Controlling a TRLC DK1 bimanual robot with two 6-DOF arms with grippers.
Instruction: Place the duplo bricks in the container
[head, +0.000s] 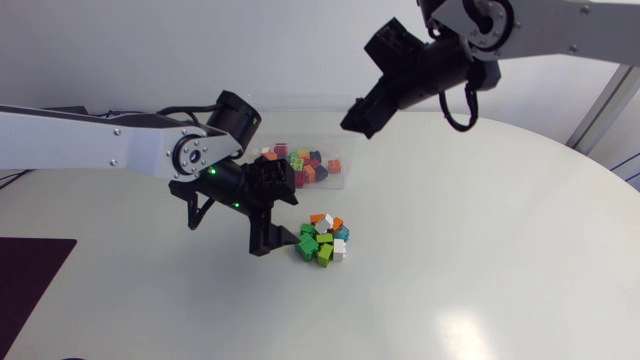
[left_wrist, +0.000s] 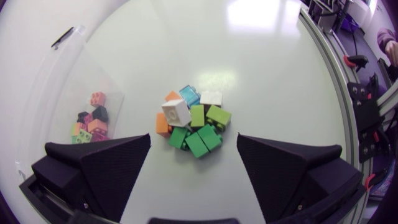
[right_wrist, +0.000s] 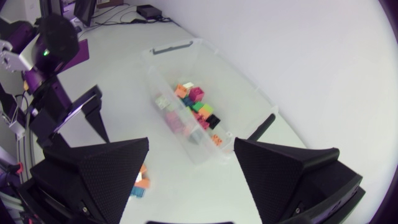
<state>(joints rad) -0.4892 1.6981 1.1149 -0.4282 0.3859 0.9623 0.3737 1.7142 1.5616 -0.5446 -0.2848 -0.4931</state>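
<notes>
Two groups of duplo bricks (head: 323, 240): a loose heap on the table (head: 500, 250) near the container (right_wrist: 211, 68), and others (head: 305, 165) inside the container. My left gripper (left_wrist: 194, 142), fingers spread wide, hangs beside the container over the heap; my right gripper (right_wrist: 191, 144) hovers above the container, fingers wide apart.

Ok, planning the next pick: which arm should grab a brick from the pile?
Left: the left tool, open, hangs right at the pile; the right tool is off above the container.
</notes>
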